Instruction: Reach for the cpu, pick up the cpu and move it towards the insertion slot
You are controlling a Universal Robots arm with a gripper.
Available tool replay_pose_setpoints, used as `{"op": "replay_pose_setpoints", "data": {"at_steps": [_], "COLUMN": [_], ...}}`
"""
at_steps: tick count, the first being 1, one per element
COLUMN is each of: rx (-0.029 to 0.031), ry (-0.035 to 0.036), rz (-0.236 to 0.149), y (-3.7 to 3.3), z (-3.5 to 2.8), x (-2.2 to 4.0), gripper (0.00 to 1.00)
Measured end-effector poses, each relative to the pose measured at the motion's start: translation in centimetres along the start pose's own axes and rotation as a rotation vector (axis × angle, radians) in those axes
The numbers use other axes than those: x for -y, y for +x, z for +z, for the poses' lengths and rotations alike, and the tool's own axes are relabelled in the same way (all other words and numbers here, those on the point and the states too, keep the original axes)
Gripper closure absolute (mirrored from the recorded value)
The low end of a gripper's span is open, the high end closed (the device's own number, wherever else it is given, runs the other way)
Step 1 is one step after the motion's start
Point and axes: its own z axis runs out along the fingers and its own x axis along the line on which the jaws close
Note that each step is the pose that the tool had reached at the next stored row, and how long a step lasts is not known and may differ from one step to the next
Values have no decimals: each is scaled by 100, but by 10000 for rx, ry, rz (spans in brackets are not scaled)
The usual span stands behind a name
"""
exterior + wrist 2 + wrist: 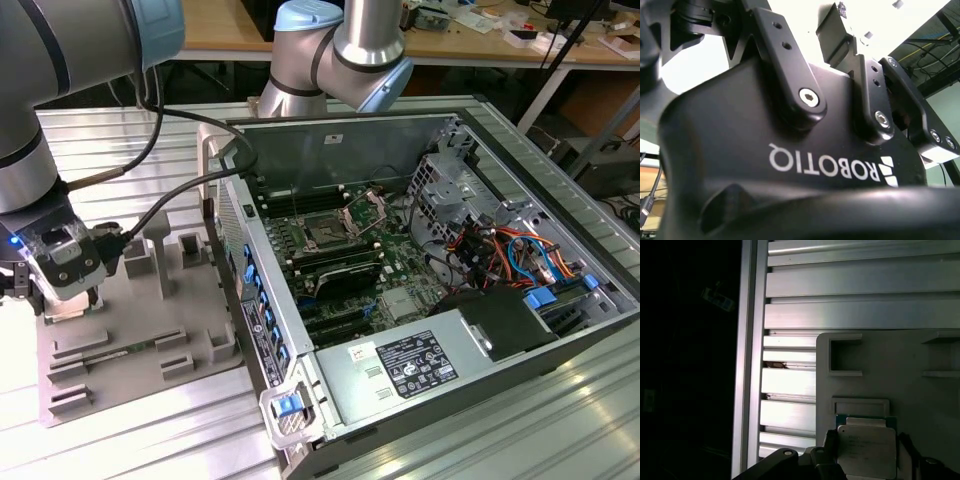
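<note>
Two cautions: the gripper [63, 303] sits low over the cpu [866, 450], which lies on the grey tray [140, 312]; whether it clamps cannot be told. Any squeeze should land squarely on opposite edges, then lift level.

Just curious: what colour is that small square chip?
The cpu is silvery-white with a greenish rim; clearest in the first wrist view.

The case wall [255, 290] rises between the tray [120, 345] and the insertion slot [325, 232]; I see open air above that slot.
</note>
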Motion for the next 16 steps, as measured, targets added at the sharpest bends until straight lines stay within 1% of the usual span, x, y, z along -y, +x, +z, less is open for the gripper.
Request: {"op": "replay_pose_setpoints", "data": {"at_steps": [8, 16], "rx": [0, 1], "ry": [-17, -36], "rz": [0, -1], "y": [0, 0], "z": [-25, -65], "x": [-1, -1], "gripper": [45, 45]}}
